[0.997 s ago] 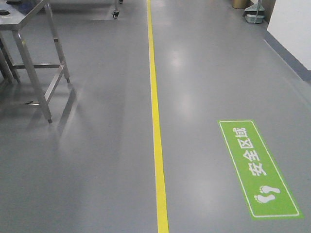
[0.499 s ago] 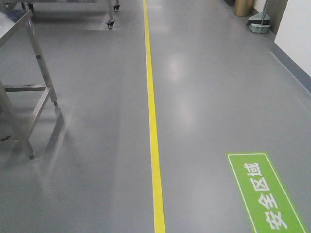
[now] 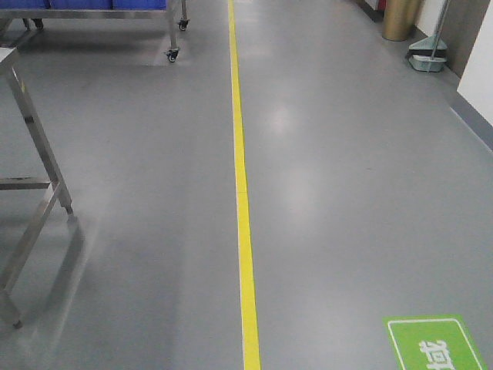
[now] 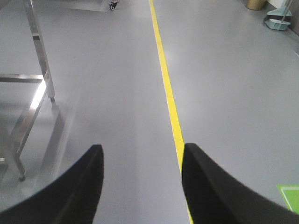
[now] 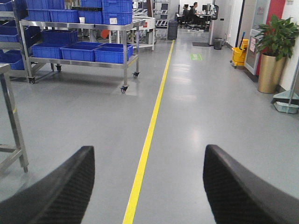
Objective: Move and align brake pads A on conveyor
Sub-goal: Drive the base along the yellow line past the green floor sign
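Note:
The brake pads A and the conveyor are out of view in every frame. My left gripper (image 4: 142,148) is open, its two black fingers spread over bare grey floor with nothing between them. My right gripper (image 5: 148,148) is open too, wider, and empty; the yellow floor line (image 5: 145,140) runs between its fingers. Neither gripper shows in the front view.
A steel table's legs (image 3: 35,146) stand at the left. A wheeled steel rack with blue bins (image 5: 79,49) is farther ahead on the left. A yellow line (image 3: 240,185) runs down the floor, a green floor sign (image 3: 435,343) lies bottom right, and a gold planter (image 3: 402,19) and dustpan (image 3: 427,60) are far right.
The view has advanced along the yellow line: the steel table has slid left and down partly out of frame, the green sign has dropped to the bottom edge, and the wheeled rack has come into sight.

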Motion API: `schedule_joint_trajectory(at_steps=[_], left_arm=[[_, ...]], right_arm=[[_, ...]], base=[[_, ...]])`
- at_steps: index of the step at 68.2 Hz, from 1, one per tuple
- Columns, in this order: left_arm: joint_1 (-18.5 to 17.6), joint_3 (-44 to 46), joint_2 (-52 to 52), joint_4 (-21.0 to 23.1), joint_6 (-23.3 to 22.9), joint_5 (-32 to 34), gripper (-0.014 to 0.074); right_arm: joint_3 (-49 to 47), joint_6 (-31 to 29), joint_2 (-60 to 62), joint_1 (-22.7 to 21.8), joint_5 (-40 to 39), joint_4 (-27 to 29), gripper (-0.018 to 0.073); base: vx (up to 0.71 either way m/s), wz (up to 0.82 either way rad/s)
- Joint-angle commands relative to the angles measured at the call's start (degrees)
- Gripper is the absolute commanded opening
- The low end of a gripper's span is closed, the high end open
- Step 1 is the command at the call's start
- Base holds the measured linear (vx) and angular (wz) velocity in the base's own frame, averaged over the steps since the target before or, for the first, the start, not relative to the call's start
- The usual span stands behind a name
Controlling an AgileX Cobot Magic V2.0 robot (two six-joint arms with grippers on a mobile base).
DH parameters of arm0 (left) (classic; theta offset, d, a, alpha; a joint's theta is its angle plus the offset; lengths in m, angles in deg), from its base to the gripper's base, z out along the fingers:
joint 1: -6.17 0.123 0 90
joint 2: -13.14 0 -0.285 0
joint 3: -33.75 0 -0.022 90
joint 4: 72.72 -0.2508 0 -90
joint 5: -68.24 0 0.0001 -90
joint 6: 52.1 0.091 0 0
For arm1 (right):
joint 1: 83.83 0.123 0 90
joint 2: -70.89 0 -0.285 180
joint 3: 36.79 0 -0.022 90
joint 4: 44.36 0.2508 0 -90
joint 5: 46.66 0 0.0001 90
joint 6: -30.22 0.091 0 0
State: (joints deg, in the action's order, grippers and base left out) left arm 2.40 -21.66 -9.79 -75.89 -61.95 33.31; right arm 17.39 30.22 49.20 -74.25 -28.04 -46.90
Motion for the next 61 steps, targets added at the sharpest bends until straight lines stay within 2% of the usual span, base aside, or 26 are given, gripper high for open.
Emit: schedule_joint_trajectory(at_steps=[1, 61], left_arm=[[-0.1, 1.5, -0.4, 0.3, 0.0, 3.9, 0.0377], [-0.1, 1.5, -0.4, 0.3, 0.0, 3.9, 0.0377]], right_arm=[[-1.4, 0.0, -0.8, -0.3, -4.6, -0.2, 0.0484], [-1.4, 0.0, -0.8, -0.3, -4.6, -0.2, 0.0484]], base=[[0.71, 0.07], [0.67, 0.00]])
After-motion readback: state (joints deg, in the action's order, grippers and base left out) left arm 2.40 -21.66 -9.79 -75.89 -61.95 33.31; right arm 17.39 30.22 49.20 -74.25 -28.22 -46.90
